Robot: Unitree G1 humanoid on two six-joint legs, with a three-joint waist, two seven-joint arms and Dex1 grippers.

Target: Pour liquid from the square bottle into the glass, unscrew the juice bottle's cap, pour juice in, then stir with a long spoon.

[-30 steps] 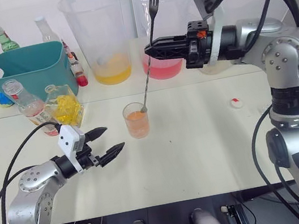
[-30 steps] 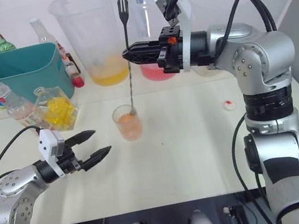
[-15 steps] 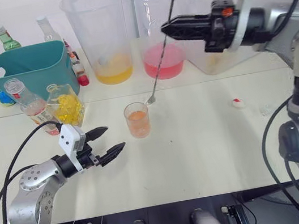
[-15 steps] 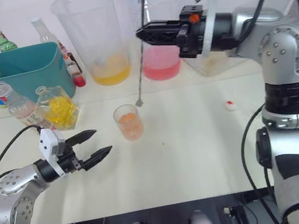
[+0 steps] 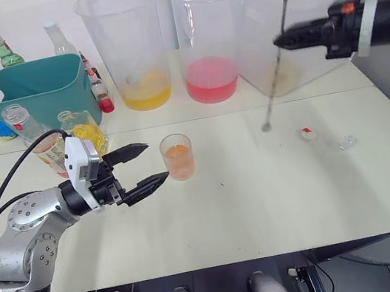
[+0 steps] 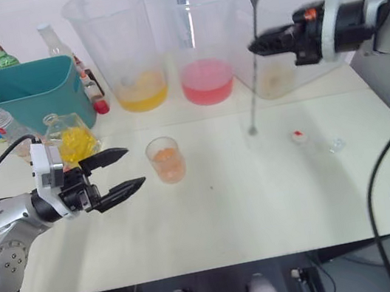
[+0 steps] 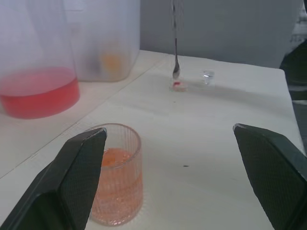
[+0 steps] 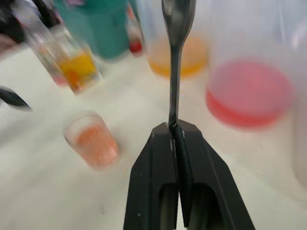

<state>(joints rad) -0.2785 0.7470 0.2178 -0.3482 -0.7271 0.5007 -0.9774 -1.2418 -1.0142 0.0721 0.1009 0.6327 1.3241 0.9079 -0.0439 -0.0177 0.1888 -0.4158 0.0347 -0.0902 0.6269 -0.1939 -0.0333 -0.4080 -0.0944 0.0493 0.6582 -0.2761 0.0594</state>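
While the right claw clamps the long spoon above the counter's right side, drips may spot it; the left claw, apart, could tip the glass.

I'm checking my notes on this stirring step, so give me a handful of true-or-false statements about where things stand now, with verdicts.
1. The right end effector is shut on the long spoon. True.
2. The spoon's bowl sits inside the glass. False: it hangs above the table, off to the glass's right, near the cap.
3. The left end effector holds the glass. False: it is open, with the glass just beyond its fingertips, untouched.
4. The glass holds orange-pink liquid. True.
5. The cap is screwed onto the juice bottle. False: it lies loose on the table.
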